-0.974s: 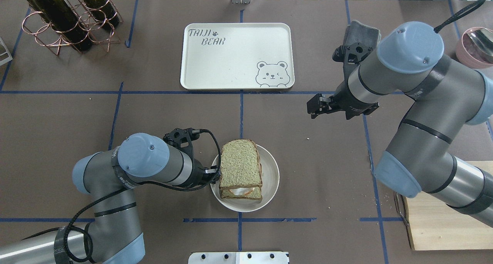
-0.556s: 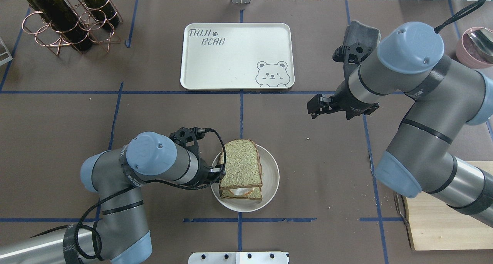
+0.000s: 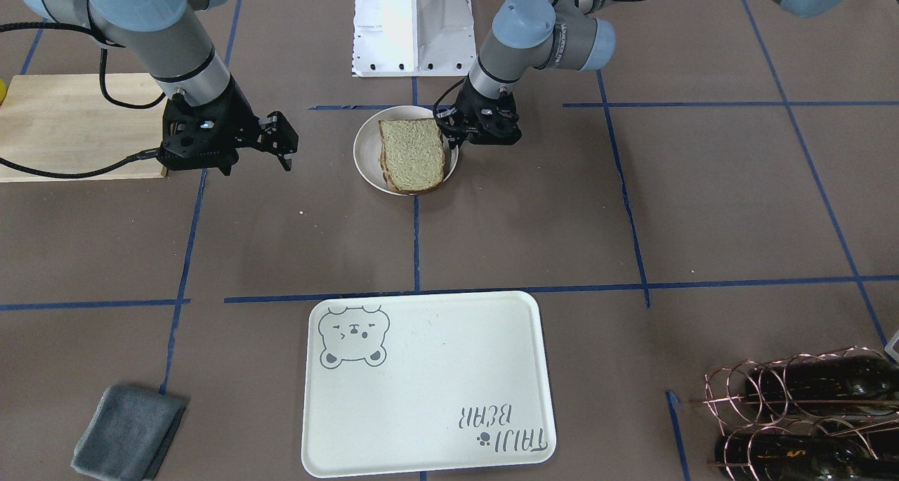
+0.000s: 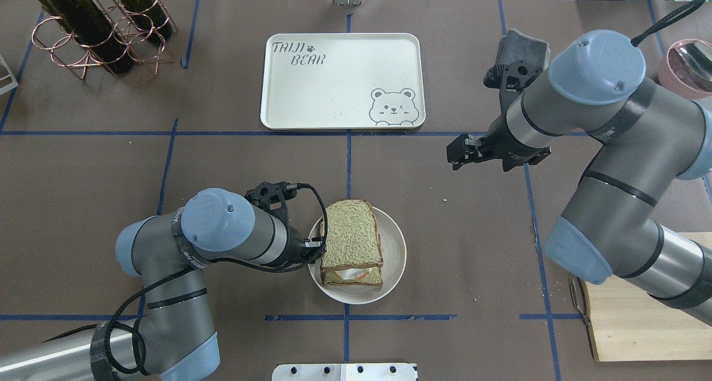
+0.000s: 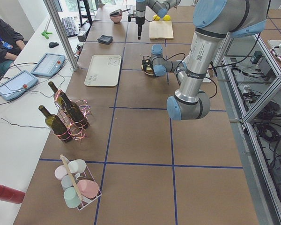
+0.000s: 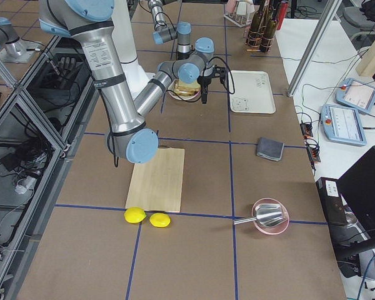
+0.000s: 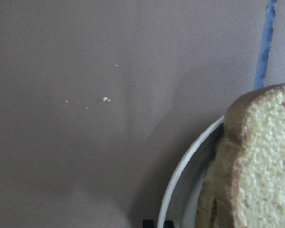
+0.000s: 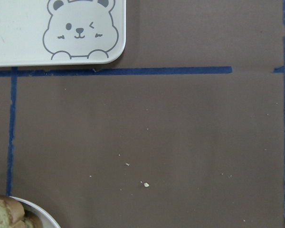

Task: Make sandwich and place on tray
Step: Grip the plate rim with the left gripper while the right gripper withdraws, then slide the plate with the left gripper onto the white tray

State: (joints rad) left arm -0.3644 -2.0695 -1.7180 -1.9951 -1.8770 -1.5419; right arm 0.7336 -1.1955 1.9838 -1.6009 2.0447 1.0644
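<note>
You'll find the sandwich (image 4: 351, 242), two brown-crusted speckled wholegrain slices with a fried egg between them, lying flat on the small round white plate (image 4: 392, 265) on the robot's side of the brown bench (image 4: 222, 164). Its long axis runs away from the robot. The rounded crust end points toward the large cream-white rectangular tray with the grey bear drawing (image 4: 339, 80), which sits well apart beyond it, and egg white shows at the end nearest the robot. The left jaws sit low at the sandwich's left edge, over the plate rim, right against or just beside the bread; they are clamped on the rim. The right jaws hang apart above the bench, well off to the sandwich's right and nearer the tray's bear corner.
</note>
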